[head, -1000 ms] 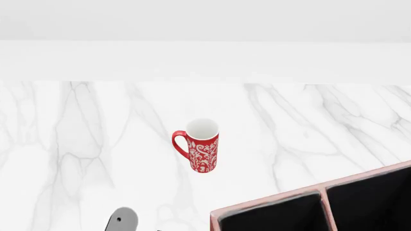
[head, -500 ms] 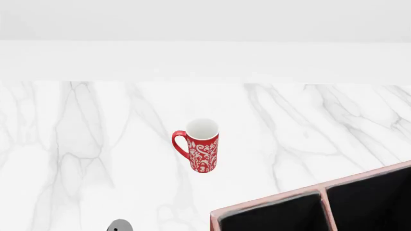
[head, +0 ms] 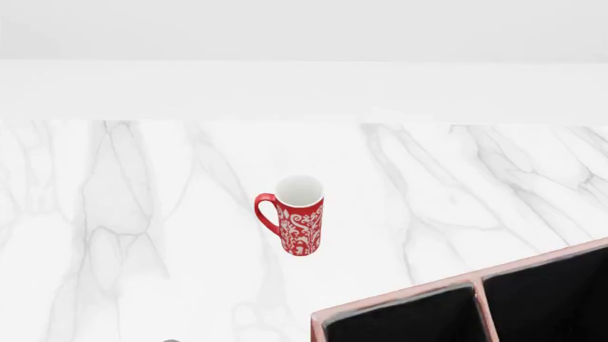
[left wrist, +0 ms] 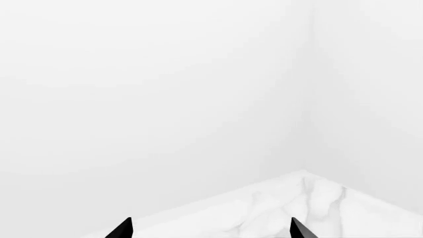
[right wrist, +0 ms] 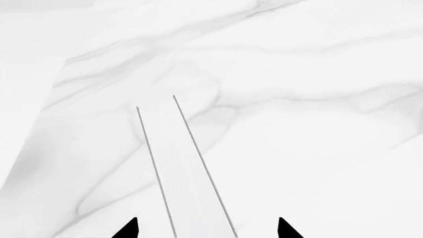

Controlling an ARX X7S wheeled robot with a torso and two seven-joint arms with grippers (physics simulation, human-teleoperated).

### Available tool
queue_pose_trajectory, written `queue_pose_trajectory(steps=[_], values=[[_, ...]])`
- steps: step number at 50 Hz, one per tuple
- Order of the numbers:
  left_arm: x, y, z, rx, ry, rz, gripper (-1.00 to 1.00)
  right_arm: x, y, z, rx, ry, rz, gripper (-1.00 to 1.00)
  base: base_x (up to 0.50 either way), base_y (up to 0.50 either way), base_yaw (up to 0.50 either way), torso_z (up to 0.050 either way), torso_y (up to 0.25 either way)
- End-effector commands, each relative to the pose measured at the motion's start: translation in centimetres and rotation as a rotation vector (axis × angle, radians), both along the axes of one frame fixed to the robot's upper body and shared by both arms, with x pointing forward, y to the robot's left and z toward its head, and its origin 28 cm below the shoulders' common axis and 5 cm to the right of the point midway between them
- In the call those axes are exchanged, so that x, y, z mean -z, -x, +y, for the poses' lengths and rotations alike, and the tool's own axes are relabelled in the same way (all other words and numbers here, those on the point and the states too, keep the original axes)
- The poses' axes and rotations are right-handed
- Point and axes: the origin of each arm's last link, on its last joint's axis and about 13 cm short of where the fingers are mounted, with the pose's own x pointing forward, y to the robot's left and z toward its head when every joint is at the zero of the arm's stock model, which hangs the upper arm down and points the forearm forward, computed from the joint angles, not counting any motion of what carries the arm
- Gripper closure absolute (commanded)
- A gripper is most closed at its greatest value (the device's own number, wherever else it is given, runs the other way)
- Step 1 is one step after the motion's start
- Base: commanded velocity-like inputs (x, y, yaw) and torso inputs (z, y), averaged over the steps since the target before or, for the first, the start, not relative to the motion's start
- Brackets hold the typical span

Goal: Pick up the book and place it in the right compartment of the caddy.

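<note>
You are looking over a white marble table [head: 114,214]: at centre a tall red patterned mug [head: 296,216], at right the reddish-brown caddy [head: 475,281] — its visible black compartments empty. The black book is in view below the right gripper, so everything remains. Both grippers' fingers are spread apart — holding nothing.

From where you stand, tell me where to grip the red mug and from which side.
Probably the handle, coming in from the left: the mug stands upright on the marble counter, and its handle juts toward the left arm's side.
</note>
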Motion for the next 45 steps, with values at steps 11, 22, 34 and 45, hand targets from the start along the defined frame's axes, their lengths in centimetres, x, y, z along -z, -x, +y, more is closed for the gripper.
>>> queue_pose_trajectory(steps=[11, 22, 34, 45], values=[[0.5, 0.5, 0.0, -0.009, 0.014, 0.011, -1.0, 1.6, -0.3, 0.8, -0.052, 0.024, 0.043, -1.0, 0.0, 0.0, 0.0, 0.0, 0.0], [0.5, 0.5, -0.1, -0.009, 0.015, 0.012, -1.0, 2.2, -0.4, 0.8, -0.052, 0.032, 0.054, -1.0, 0.0, 0.0, 0.0, 0.0, 0.0], [0.6, 0.5, -0.1, -0.006, 0.018, 0.017, -1.0, 2.5, -0.5, 0.8, -0.029, 0.032, 0.025, 1.0, 0.0, 0.0, 0.0, 0.0, 0.0], [0.8, 0.3, -0.1, -0.002, 0.02, 0.021, -1.0, 2.6, -0.7, 0.7, -0.001, 0.014, -0.003, 1.0, 0.0, 0.0, 0.0, 0.0, 0.0]])
